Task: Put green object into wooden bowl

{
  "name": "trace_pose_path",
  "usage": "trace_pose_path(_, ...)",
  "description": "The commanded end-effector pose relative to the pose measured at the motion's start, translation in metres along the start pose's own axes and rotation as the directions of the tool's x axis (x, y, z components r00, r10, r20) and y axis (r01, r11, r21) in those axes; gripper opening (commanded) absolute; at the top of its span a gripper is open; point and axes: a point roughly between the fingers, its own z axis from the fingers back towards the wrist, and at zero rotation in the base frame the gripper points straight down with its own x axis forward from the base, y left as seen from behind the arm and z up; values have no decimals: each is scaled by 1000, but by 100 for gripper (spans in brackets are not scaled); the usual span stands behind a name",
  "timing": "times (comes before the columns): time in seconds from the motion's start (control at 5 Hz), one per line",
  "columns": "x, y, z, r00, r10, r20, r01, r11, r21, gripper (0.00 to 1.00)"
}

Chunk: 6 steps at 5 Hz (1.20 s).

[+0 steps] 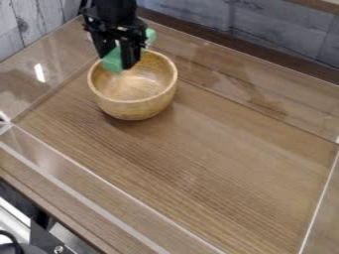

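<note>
While the brown wood-grained bench (219, 134) spreads out beneath my gripper (115, 54) and fills most of the view, I am near its far left part, with the widest stretch of wood lying to the right of me and toward the camera. Pale lines (66, 164) run along the bench, one of them on the camera side of me and to the left, another far off to the right.

Past me to the left, at the upper corner of the view, is a grey ribbed surface (34, 20).

The wooden bowl (137, 97) is round and light tan, with a thick rim and deep curved sides. It sits upright on the bench, just on the camera side of my gripper, and its far left rim is partly hidden behind what I carry. Its visible inside holds nothing but shadow and smooth wood.

My gripper is dark and reaches in from the top of the view. It is closed around the green object, holding it between its fingers.

Dark cables (34, 230) lie well apart from me, toward the camera and to the left, in the bottom corner.

The green object (111, 63) is bright green. One part shows on the camera side of my fingers, overlapping the bowl's far left rim in this view; more green shows to their right. I cannot tell how high it is above the rim, or whether it touches.
</note>
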Motion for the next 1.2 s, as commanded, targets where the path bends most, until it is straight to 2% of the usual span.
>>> trace_pose_path(0.0, 7, -2, 21, 997, -17, 72, 16, 1000, 25, 0)
trace_pose_path(0.6, 12, -5, 20, 994, -82, 66, 82, 997, 3, 0)
trace_pose_path(0.8, 11, -4, 12, 991, -119, 64, 120, 993, -6, 0)
trace_pose_path(1.0, 10, -3, 3, 986, -154, 58, 155, 988, -15, 100)
